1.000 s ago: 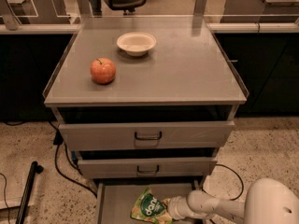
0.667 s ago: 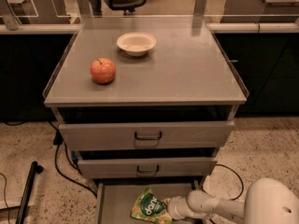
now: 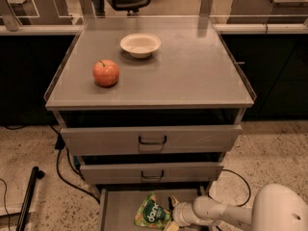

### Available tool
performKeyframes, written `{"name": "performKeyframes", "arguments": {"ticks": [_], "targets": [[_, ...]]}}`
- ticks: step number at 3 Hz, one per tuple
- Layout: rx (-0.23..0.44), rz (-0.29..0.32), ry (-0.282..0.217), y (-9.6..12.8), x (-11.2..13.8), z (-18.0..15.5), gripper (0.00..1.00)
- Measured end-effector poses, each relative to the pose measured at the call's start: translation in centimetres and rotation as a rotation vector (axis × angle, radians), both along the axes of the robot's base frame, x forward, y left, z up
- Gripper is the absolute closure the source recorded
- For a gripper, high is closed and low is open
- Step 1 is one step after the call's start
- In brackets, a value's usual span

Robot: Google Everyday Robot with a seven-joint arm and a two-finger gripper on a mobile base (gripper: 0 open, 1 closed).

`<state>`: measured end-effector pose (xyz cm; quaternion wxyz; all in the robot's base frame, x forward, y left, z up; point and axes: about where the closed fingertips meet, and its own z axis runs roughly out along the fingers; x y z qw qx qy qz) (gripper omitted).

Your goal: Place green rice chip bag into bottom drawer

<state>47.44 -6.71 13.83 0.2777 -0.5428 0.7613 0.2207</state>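
The green rice chip bag (image 3: pixel 150 211) lies on the grey floor of the pulled-out bottom drawer (image 3: pixel 120 211), near its middle, with the dark green logo facing up. My gripper (image 3: pixel 171 213) reaches in from the right on a white arm (image 3: pixel 216 211) and sits at the bag's right edge, low inside the drawer. The front part of the drawer runs out of view at the bottom.
The two handled drawers (image 3: pixel 152 139) above stand slightly pulled out. On the cabinet top are a red apple (image 3: pixel 106 72) and a white bowl (image 3: pixel 140 44). A black cable (image 3: pixel 67 172) and a dark pole (image 3: pixel 29 198) lie on the floor at left.
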Motion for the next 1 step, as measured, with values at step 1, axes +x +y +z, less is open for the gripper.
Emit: {"name": "performKeyframes", "arguments": {"ticks": [1], "targets": [[0.000,0.000,0.000,0.00,0.00,0.00,0.00]]}}
